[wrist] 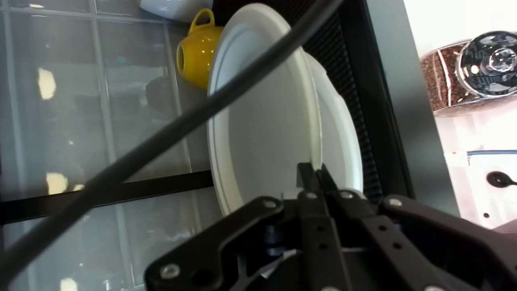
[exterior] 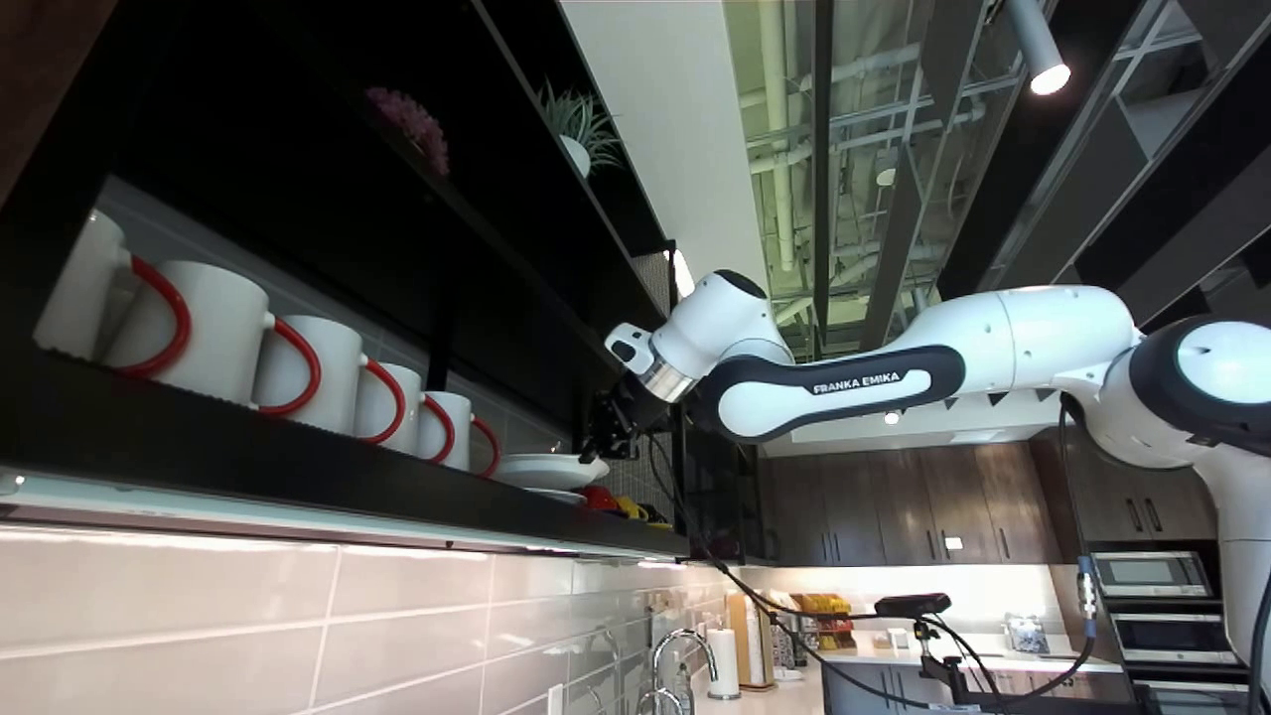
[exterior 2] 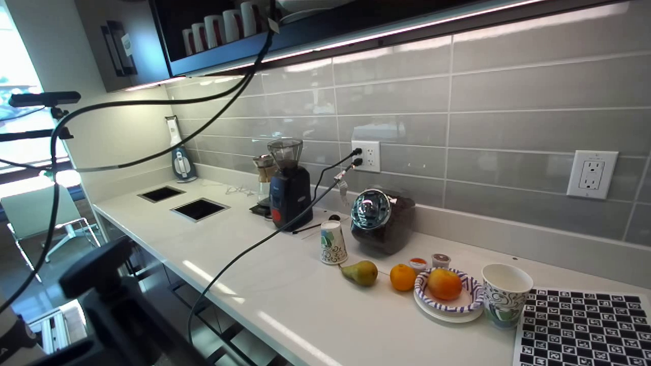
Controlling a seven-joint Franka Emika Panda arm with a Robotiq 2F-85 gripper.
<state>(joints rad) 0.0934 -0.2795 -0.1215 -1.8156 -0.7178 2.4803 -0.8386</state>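
In the wrist view a white plate [wrist: 270, 133] with a raised rim fills the middle. My gripper [wrist: 318, 169] is shut on the near part of that rim, its fingertips on either side of the edge. Beneath the held plate lies another white dish [wrist: 337, 117], partly hidden. An exterior view shows the gripper [exterior: 594, 452] reaching into the shelf from the right at the plate [exterior: 541, 469], which sits above the lower white dish [exterior: 558, 495]. Beyond the plate is a yellow cup [wrist: 198, 54]. Another exterior view does not show the gripper.
Several white mugs with red handles [exterior: 313, 367] line the shelf [exterior: 348, 467], left of the plates. A shelf board hangs overhead. A black cable [wrist: 161, 147] crosses the wrist view. Below, the counter [exterior 2: 285, 284] carries a coffee grinder [exterior 2: 291, 195], fruit and paper cups.
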